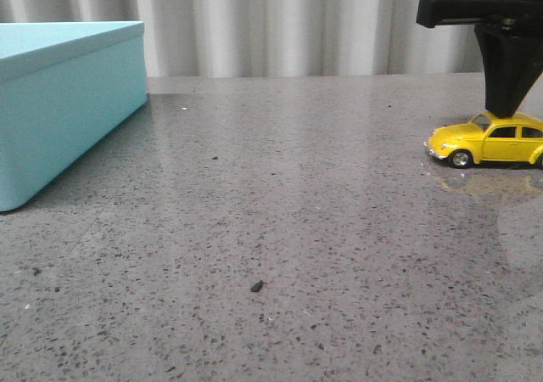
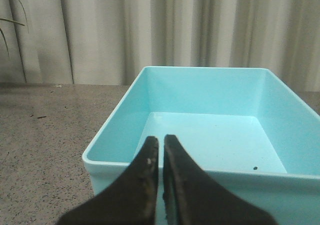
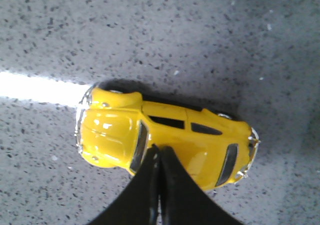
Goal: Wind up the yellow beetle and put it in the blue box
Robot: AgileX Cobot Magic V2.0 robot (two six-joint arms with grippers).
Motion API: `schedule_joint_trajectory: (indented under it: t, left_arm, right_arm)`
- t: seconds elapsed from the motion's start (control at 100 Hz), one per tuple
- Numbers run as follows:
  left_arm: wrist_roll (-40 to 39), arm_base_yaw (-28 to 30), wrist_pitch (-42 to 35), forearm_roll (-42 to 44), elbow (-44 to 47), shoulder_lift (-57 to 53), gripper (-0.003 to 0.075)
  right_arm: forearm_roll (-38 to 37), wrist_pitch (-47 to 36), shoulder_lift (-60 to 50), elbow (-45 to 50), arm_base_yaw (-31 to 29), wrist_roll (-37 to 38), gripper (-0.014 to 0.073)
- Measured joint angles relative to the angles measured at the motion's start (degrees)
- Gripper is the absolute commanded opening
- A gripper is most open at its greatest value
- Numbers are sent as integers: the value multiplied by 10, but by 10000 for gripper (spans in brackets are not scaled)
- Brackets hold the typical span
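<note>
The yellow beetle (image 1: 489, 141) stands on its wheels at the right edge of the grey table, nose to the left. My right gripper (image 1: 502, 110) points straight down with its shut fingertips resting on the car's roof; it grips nothing. In the right wrist view the shut gripper (image 3: 160, 148) sits over the roof of the beetle (image 3: 165, 135). The blue box (image 1: 59, 102) stands at the far left, open and empty. In the left wrist view my left gripper (image 2: 161, 139) is shut and empty, hovering by the near rim of the box (image 2: 200, 172).
The speckled grey tabletop (image 1: 271, 229) carries a small dark crumb (image 1: 256, 286) near the front. A pale pleated curtain (image 1: 280, 25) hangs behind the table. A tiny dark speck (image 2: 255, 168) lies on the box floor.
</note>
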Motion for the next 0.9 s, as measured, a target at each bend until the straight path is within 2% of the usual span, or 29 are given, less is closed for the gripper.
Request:
schedule_joint_trajectory:
  t: [0.29,0.9]
  left_arm:
    - [0,0,0,0,0,0,-21]
    - [0,0,0,0,0,0,-21]
  right_arm:
    - [-18,6,0,0,-3,9,-61]
    - [-18,22,0,0,-85,15,-61]
